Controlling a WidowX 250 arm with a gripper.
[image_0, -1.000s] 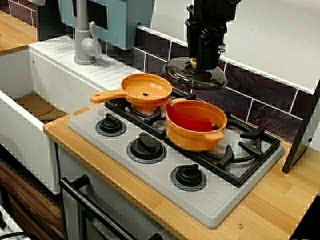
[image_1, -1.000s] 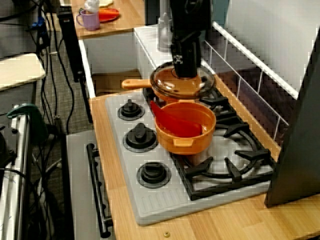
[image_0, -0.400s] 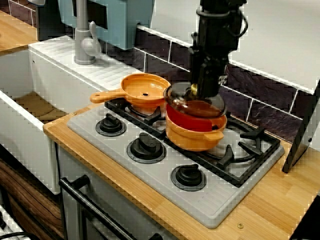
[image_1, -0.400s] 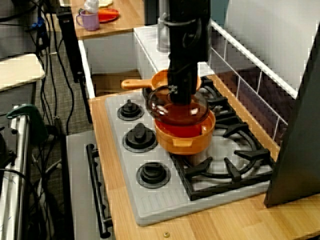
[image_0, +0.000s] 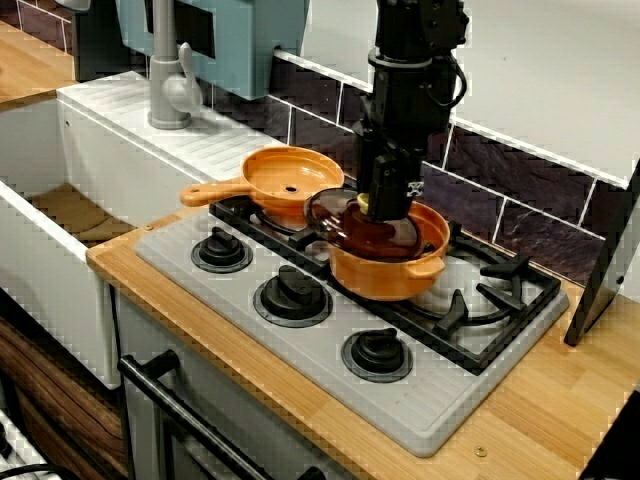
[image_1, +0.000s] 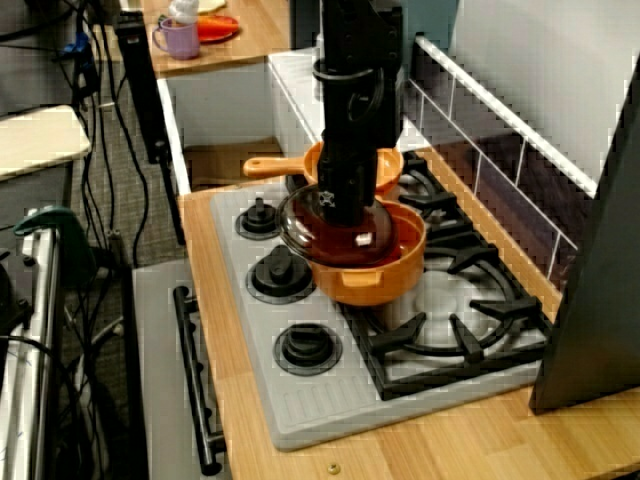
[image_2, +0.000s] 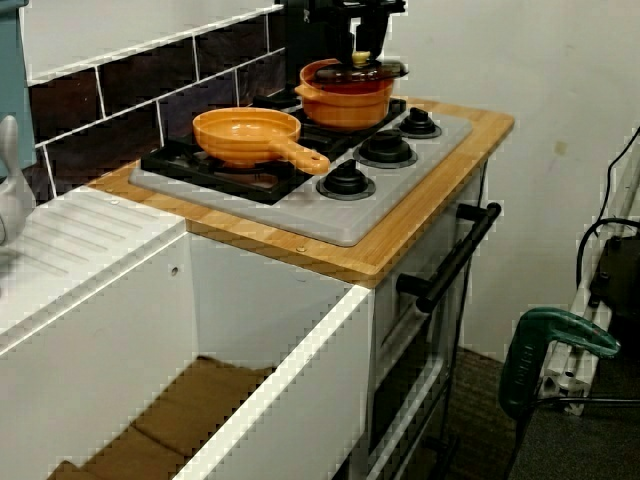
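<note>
Smoky glass lid (image_0: 340, 226) askew atop orange pot (image_0: 388, 279)

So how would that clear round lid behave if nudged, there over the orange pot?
The clear round lid looks rigid: it holds its disc shape though gripped only at its knob by the end effector. It is tilted and overhangs the orange pot, so a nudge would probably slide it off.

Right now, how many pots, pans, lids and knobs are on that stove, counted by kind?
orange pot: 1
orange pan: 1
glass lid: 1
black knobs: 3
Total: 6
</note>
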